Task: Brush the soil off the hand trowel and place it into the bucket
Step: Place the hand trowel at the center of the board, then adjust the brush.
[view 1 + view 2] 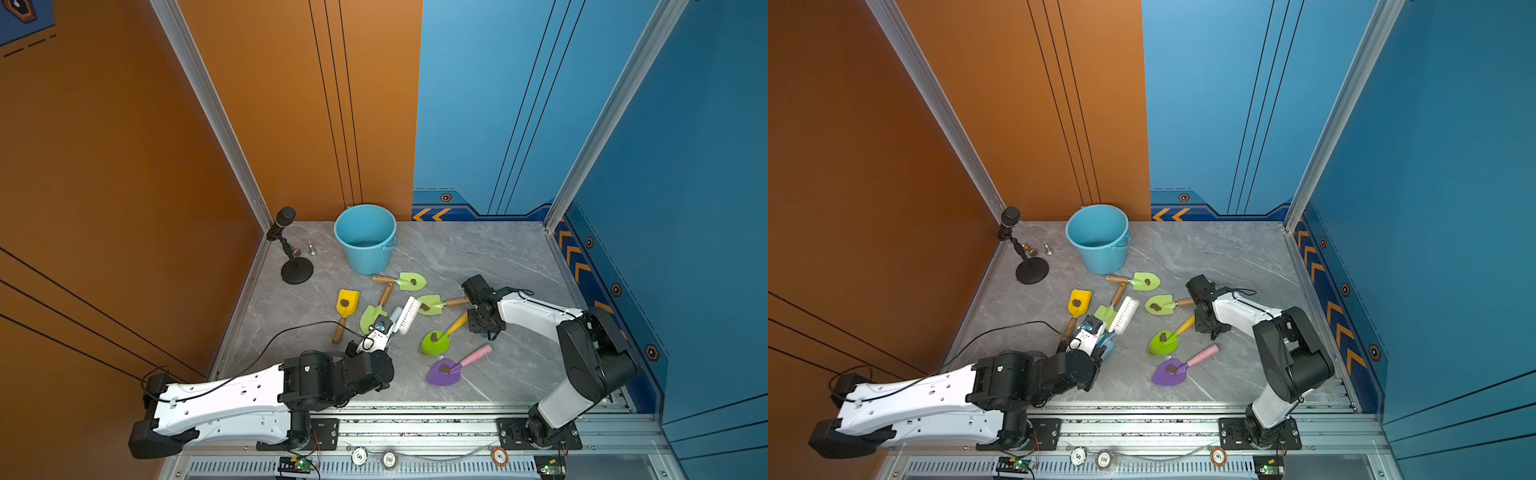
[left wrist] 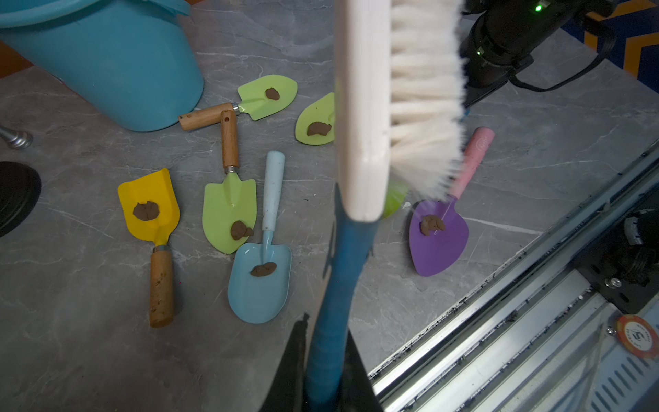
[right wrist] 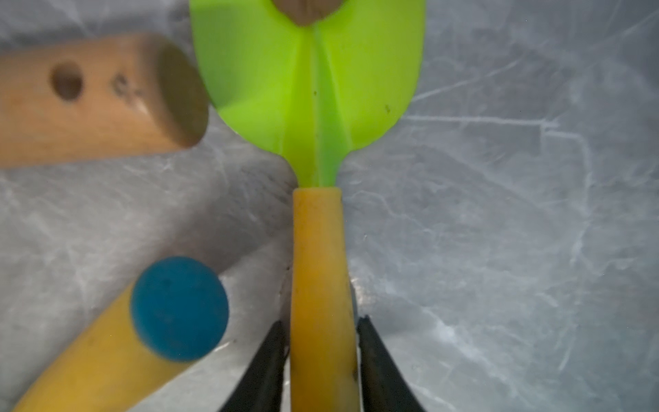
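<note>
Roughly mid-worktop, the bright-green trowel [image 1: 434,341] lay flat, blade tip toward 7 o'clock and yellow handle running out to 2 o'clock. One soil lump [image 1: 433,336] sat on the blade. It was not brushed yet and not in the bucket [image 1: 370,259], which stood upright, well apart at 11 o'clock of the trowel.

Right tool [image 3: 321,324] was at the handle's outer part. Its jaws stood either side of the yellow handle, very close. Whether they pressed it or only flanked it, cannot tell.

Left tool [image 2: 325,331] was clamped on the blue handle of the brush [image 1: 409,315]. The brush sat at 10 o'clock of the trowel, bristles not on it and seemingly clear of the worktop [image 1: 498,257].

Risks, as judged:
- **Grip:** it sits far out on the handle, so a lift could let the blade droop or twist and dump the lump uncontrolled. If the jaws are loose, the handle could slip out.
- **Crowding:** a pale-green trowel [image 1: 430,305] lay just beside at 12 o'clock, its wooden handle close to the right tool. A purple trowel [image 1: 444,372] lay near at 6 o'clock. A careless swing could knock either.
- **Arms:** brush and right arm would have to meet in a tight spot, so arm contact is possible.
- **Task:** dropping the trowel in the bucket unbrushed would fail it.
</note>
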Motion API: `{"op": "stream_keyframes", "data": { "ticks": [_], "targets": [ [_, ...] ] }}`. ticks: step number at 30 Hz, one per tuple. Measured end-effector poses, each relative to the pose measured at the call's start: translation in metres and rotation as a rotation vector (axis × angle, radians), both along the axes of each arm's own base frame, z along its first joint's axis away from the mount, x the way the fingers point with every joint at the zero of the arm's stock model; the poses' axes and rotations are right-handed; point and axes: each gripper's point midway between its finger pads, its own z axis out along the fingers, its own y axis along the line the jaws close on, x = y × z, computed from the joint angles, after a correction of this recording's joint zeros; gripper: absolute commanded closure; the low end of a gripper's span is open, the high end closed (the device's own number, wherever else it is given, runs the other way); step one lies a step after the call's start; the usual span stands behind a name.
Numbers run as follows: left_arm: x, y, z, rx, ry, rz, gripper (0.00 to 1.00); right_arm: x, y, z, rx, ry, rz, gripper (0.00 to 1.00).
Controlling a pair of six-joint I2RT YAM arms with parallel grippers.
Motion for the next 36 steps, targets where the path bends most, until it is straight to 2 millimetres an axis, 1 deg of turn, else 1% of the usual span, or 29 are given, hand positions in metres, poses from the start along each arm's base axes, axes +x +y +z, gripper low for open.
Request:
{"op": "stream_keyframes", "data": {
  "ticks": [2, 4, 6, 9, 12, 13, 15, 17, 19, 20, 22, 23, 26, 29, 32, 36],
  "targets": [
    [0.000, 0.000, 0.001, -0.003, -0.002, 0.002, 1.00, 0.001, 0.000, 0.001, -0.001, -0.004, -0.006, 0.44],
    [0.000, 0.000, 0.001, -0.003, -0.003, 0.000, 1.00, 0.001, 0.000, 0.002, 0.006, -0.009, -0.008, 0.40],
    [-0.001, 0.000, 0.001, -0.004, -0.004, -0.002, 1.00, 0.002, 0.002, 0.009, 0.021, -0.026, -0.008, 0.37],
    [-0.001, 0.001, 0.002, -0.005, -0.007, -0.003, 1.00, 0.005, 0.004, 0.033, 0.055, -0.088, -0.006, 0.35],
    [-0.001, 0.002, 0.003, 0.001, -0.010, -0.007, 1.00, 0.012, 0.014, 0.078, 0.146, -0.203, 0.002, 0.31],
    [-0.001, 0.002, 0.003, 0.004, -0.011, -0.010, 1.00, 0.013, 0.019, 0.096, 0.195, -0.253, 0.009, 0.29],
    [-0.001, 0.003, 0.003, 0.012, -0.014, -0.014, 1.00, 0.009, 0.034, 0.130, 0.317, -0.335, 0.038, 0.22],
    [0.001, 0.004, 0.004, 0.020, -0.018, -0.013, 1.00, -0.001, 0.057, 0.167, 0.466, -0.431, 0.094, 0.14],
    [0.003, 0.006, 0.004, 0.024, -0.019, -0.009, 1.00, -0.016, 0.079, 0.194, 0.593, -0.495, 0.165, 0.11],
    [0.005, 0.007, 0.004, 0.028, -0.018, -0.006, 1.00, -0.027, 0.093, 0.207, 0.666, -0.522, 0.210, 0.08],
    [0.008, 0.009, 0.005, 0.028, -0.013, 0.004, 1.00, -0.045, 0.116, 0.224, 0.791, -0.553, 0.286, 0.02],
    [0.010, 0.011, 0.007, 0.025, -0.011, 0.008, 1.00, -0.054, 0.127, 0.230, 0.856, -0.562, 0.319, 0.01],
    [0.016, 0.014, 0.011, 0.014, -0.004, 0.014, 1.00, -0.077, 0.158, 0.238, 0.996, -0.551, 0.396, 0.00],
    [0.021, 0.014, 0.013, -0.002, 0.017, 0.008, 1.00, -0.091, 0.186, 0.244, 1.066, -0.527, 0.465, 0.00],
    [0.025, 0.012, 0.012, -0.028, 0.053, -0.007, 1.00, -0.091, 0.208, 0.249, 1.101, -0.514, 0.498, 0.00],
    [0.028, 0.009, 0.009, -0.047, 0.091, -0.032, 1.00, -0.076, 0.235, 0.258, 1.119, -0.515, 0.511, 0.01]
  ]
}}
